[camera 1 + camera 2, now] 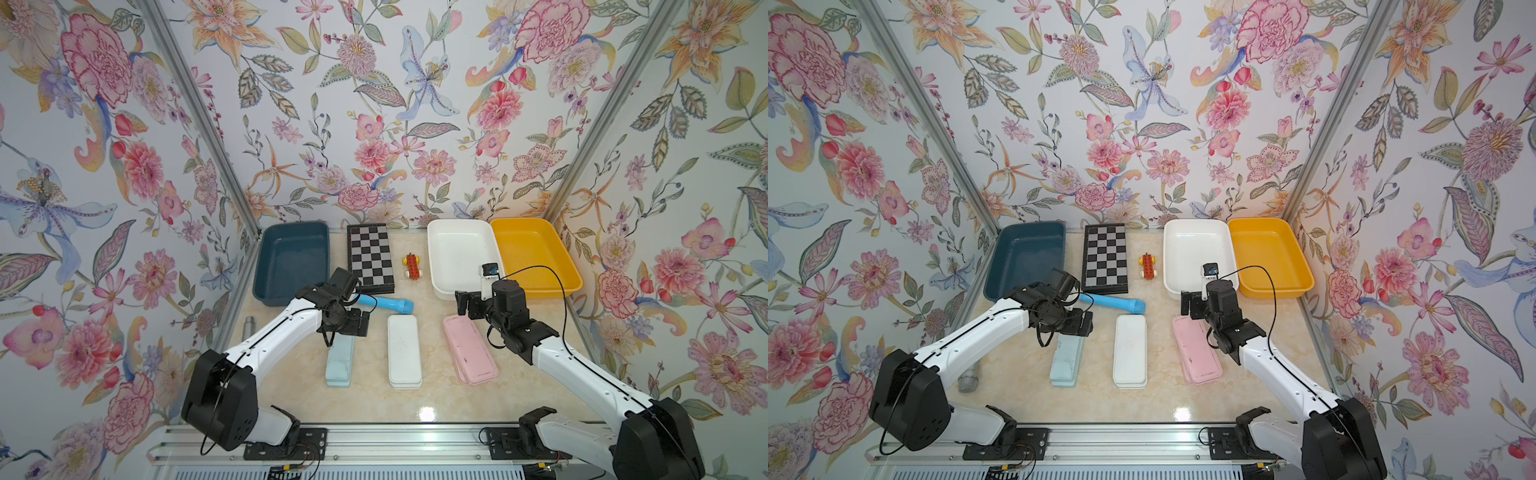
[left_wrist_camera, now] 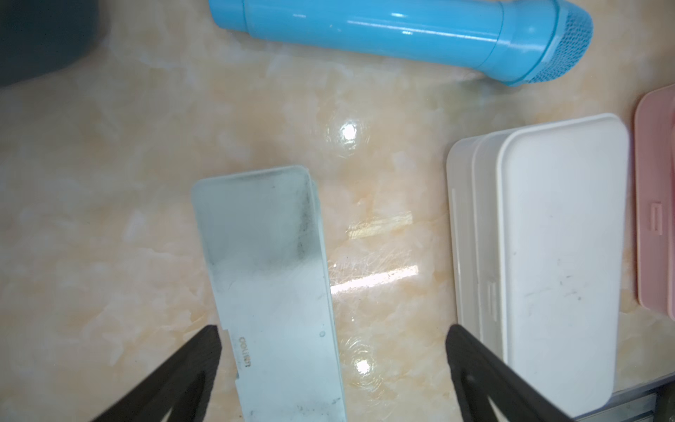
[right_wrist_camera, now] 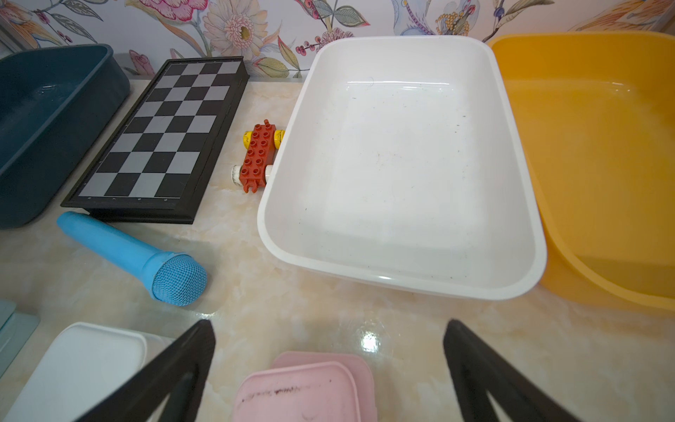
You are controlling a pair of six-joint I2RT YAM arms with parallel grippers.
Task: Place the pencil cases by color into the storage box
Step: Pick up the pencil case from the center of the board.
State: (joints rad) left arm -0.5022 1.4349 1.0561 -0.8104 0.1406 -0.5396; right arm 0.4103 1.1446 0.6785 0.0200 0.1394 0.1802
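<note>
Pre-grasp: left gripper (image 2: 334, 369) hovering spread-open above light blue pencil case (image 2: 270, 292); right gripper (image 3: 328, 369) spread-open, empty over pink pencil case (image 3: 299, 391). Next: descending, clamping.

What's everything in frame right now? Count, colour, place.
light blue pencil cases: stack, count unclear, pastel blue, front left, under the left hand
white pencil cases: stack, looks like three, front centre
pink pencil cases: stack of at least two, front right
dark teal tray: 1, back left, empty
white tray: 1, back right of centre, empty
yellow tray: 1, back right, empty
chessboard: 1, black and silver, beside the teal tray
toy microphone: 1, bright blue, lying in front of the chessboard
toy brick car: 1, red with yellow and white wheels, between chessboard and white tray
left hand: open, over the light blue stack
right hand: open, over the pink stack's far end
</note>
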